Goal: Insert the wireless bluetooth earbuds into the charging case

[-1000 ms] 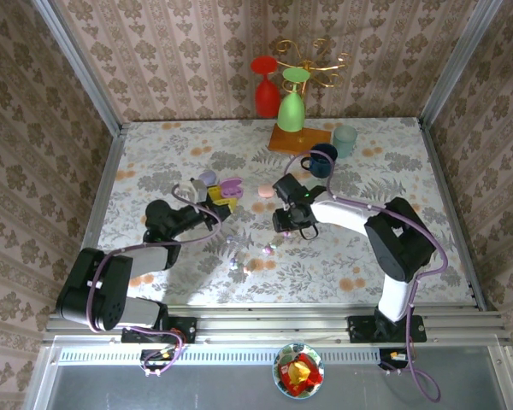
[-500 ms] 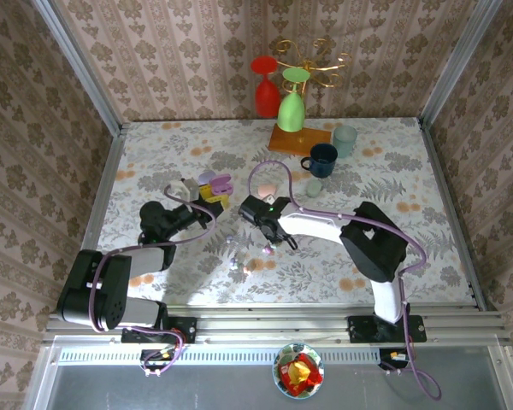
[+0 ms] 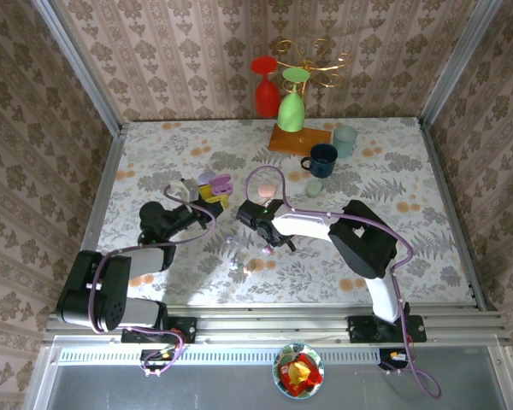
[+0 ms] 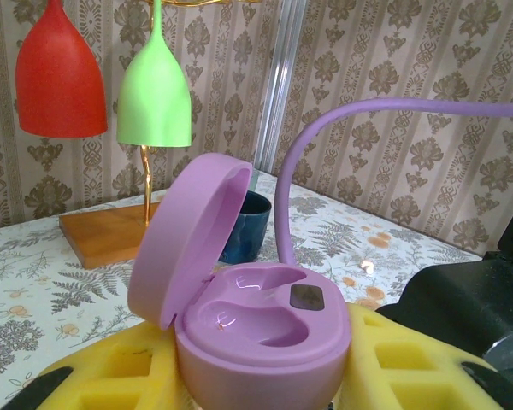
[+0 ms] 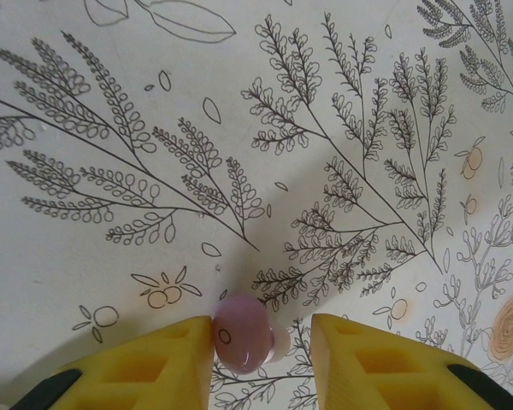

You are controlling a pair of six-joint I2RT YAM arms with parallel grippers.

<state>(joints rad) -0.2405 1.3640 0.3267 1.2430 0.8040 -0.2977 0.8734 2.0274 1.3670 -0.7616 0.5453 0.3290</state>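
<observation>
**A:** What is the left hand doing?

**B:** The left hand is clenching the purple charging case between its yellow pads. The case is sitting upright there with its lid swung open and its two moulded wells facing up.

**A:** And the right hand?

**B:** The right hand is hanging low over the desk, and its jaws are standing apart around a pinkish-purple earbud. That bud is lying on the desk. It is touching the pad on the left of the wrist view, while a gap is showing before the other pad, so the hand is not grasping it.

**A:** How are they lying from above?

**B:** The right arm is reaching across to the middle of the desk, and the left hand with the case is sitting near it, up and to the left. A few loose buds are lying just beside the right hand, toward the near edge. At the back, a dark blue mug is standing in front of a green goblet and a red goblet.
</observation>
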